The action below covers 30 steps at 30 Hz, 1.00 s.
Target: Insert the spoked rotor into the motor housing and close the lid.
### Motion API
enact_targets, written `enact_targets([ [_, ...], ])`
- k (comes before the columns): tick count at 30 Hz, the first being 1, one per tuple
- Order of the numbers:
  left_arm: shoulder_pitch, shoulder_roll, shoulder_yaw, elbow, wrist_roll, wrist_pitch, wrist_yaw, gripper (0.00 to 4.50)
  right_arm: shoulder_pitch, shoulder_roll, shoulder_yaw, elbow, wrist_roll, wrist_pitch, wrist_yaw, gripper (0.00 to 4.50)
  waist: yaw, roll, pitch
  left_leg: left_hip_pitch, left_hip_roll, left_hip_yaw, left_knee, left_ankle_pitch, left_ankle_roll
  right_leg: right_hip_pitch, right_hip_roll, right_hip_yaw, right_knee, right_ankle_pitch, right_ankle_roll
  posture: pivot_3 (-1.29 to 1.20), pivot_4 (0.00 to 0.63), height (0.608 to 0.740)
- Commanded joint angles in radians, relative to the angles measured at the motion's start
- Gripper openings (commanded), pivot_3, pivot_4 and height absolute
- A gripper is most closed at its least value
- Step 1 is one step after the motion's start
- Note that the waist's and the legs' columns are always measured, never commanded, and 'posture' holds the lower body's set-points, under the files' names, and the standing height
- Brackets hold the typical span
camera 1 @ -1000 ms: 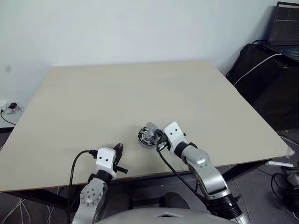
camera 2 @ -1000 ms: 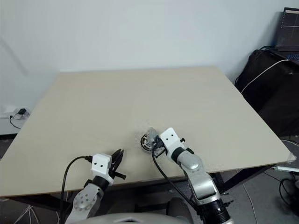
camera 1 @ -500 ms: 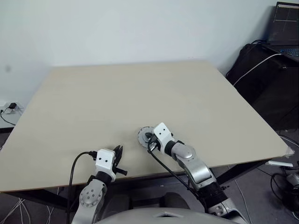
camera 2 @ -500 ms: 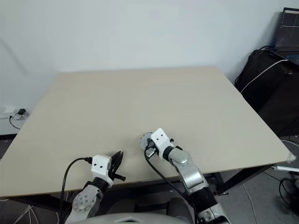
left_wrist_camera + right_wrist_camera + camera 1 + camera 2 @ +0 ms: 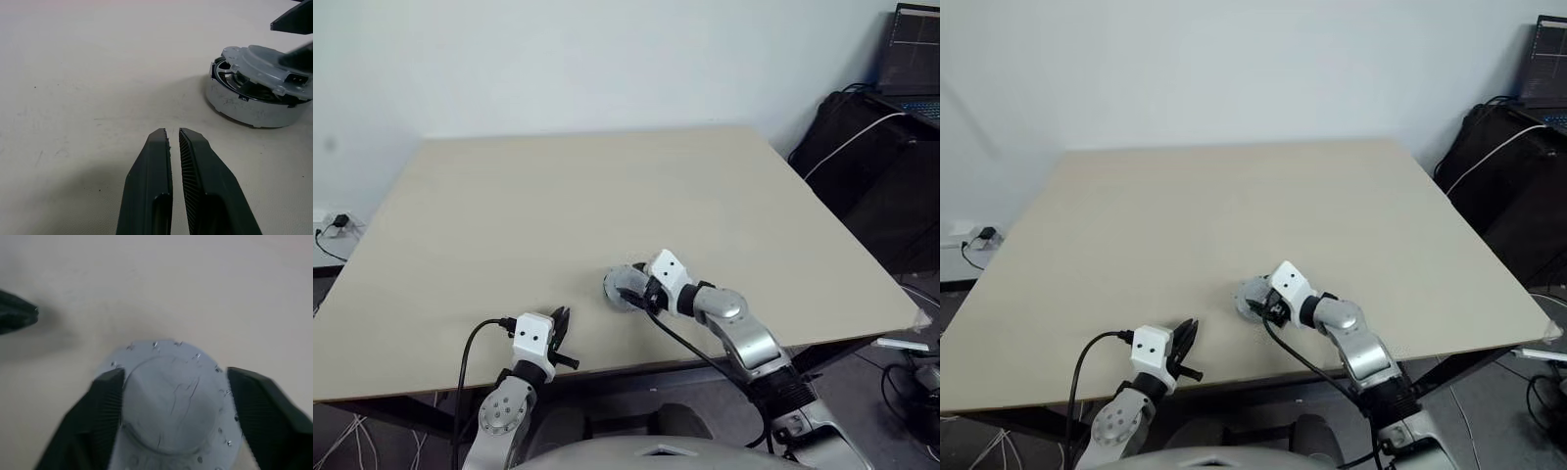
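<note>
The silver-grey lid (image 5: 266, 66) lies on top of the round grey motor housing (image 5: 254, 105), slightly askew, with a dark gap under its near edge. Both sit near the table's front middle (image 5: 622, 286). My right gripper (image 5: 174, 374) is open, and its black fingers (image 5: 105, 406) stand on either side of the lid's raised centre (image 5: 171, 396). My left gripper (image 5: 172, 133) is shut and empty. It points at the bare tabletop to the left of the housing, near the front edge (image 5: 563, 315). The spoked rotor is mostly hidden.
The beige table (image 5: 558, 196) stretches wide and bare behind the housing. Its front edge (image 5: 431, 382) runs under my left wrist. Beyond the right side of the table stand a black bag (image 5: 862, 147) and a laptop (image 5: 911, 59).
My right gripper has opened; a second ago it was shut at the lid. The lid, tilted up then, now lies askew on the housing. The right wrist has swung leftward. The left gripper has kept still.
</note>
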Motion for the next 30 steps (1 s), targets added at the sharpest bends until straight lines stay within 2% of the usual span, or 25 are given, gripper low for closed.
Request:
enact_targets([
  [1,-0.008,-0.003,0.000,-0.030,-0.008,-0.014,-0.003,0.42,-0.030,-0.006,-0.017,0.002,0.021,-0.020,0.030,4.48,0.000,0.000,0.000,0.000,0.000,0.000,0.000,0.000,0.000,0.000,0.000,0.000,0.000,0.000,0.000,0.00,0.000,0.740],
  [9,-0.006,-0.008,0.001,-0.010,-0.010,-0.027,-0.010,0.42,-0.058,0.004,-0.015,0.052,0.025,0.004,0.059,4.48,0.001,0.000,0.000,0.000,0.000,0.000,0.000,0.000,0.000,0.000,0.000,0.000,0.000,0.000,0.000,0.00,0.000,0.740],
  [20,0.007,-0.012,-0.002,-0.034,-0.012,-0.018,-0.003,0.42,-0.120,0.029,-0.022,0.108,0.055,0.154,0.071,4.48,0.000,0.000,0.000,0.000,0.000,0.000,0.000,0.000,0.000,0.000,0.000,0.000,0.000,0.002,-0.004,0.00,0.000,0.740],
  [23,0.012,-0.015,-0.003,-0.046,-0.012,-0.012,0.002,0.42,-0.129,0.031,-0.025,0.116,0.054,0.164,0.066,3.89,0.000,0.000,0.000,0.000,0.000,0.000,0.000,0.000,0.000,0.000,0.000,0.000,0.000,0.002,-0.003,0.00,0.000,0.740],
  [25,0.014,-0.016,-0.003,-0.051,-0.012,-0.010,0.004,0.42,-0.131,0.033,-0.030,0.114,0.058,0.167,0.065,3.31,0.000,0.000,0.000,0.000,0.000,0.000,0.000,0.000,0.000,0.000,0.000,0.000,0.000,0.002,-0.002,0.00,0.000,0.740],
  [30,0.018,-0.021,-0.007,-0.058,-0.010,-0.006,0.011,0.42,-0.115,0.041,-0.054,0.075,0.088,0.162,0.064,3.28,0.000,0.000,0.000,0.000,0.000,0.000,0.000,0.000,0.000,0.000,-0.001,0.000,0.000,0.002,-0.003,0.00,0.000,0.740],
])
